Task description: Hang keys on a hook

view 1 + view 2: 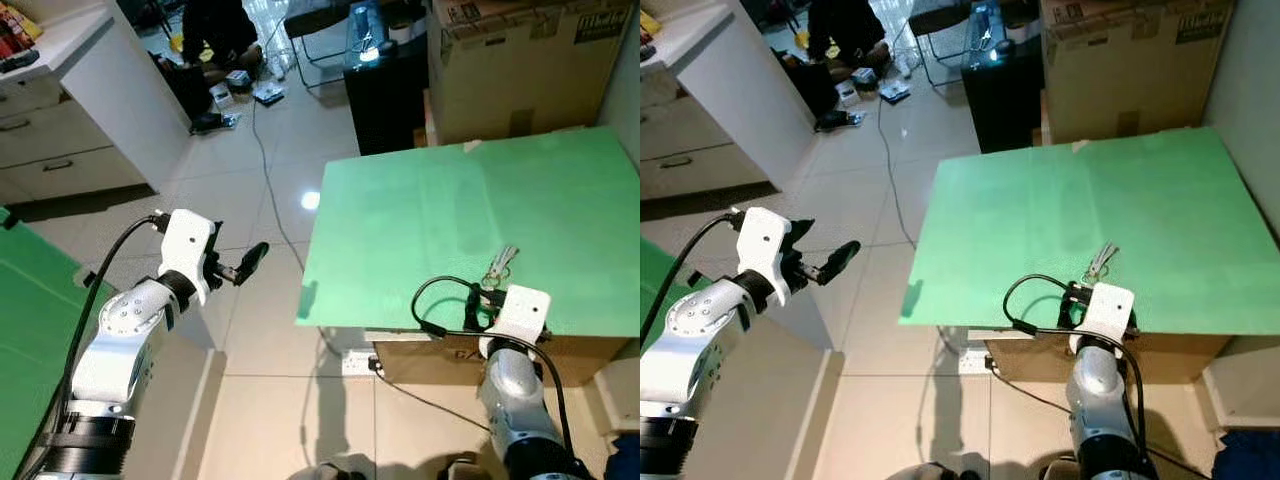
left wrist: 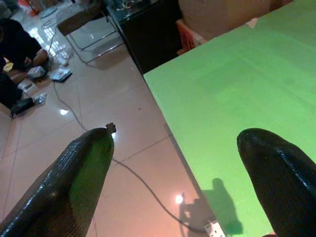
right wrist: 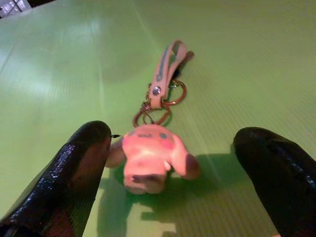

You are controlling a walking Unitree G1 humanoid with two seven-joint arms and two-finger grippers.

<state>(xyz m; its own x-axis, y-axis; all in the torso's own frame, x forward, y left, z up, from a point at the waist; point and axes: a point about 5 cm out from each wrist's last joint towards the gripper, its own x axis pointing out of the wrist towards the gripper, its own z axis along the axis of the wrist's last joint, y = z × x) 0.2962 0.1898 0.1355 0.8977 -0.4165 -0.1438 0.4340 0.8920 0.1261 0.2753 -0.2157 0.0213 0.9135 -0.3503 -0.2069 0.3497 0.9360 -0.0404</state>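
Observation:
The keys [image 1: 500, 265] lie near the front edge of the green table [image 1: 430, 200]. They are a pink figure keychain [image 3: 150, 158] with rings and a pink strap [image 3: 165, 74]. My right gripper [image 3: 172, 136] is open just in front of them, low over the table, one finger [image 3: 74, 173] on each side of the pink figure without touching it. Off the table's left edge, my left gripper [image 1: 250, 262] hangs open over the tiled floor, empty, with its fingers [image 2: 84, 173] pointing toward the table.
A big cardboard box [image 1: 520, 60] and a black cabinet [image 1: 385, 95] stand behind the table. At far left there is a white drawer unit [image 1: 60, 120]. A person [image 1: 215, 40] sits on the floor at the back. A cable [image 1: 265, 170] runs across the tiles.

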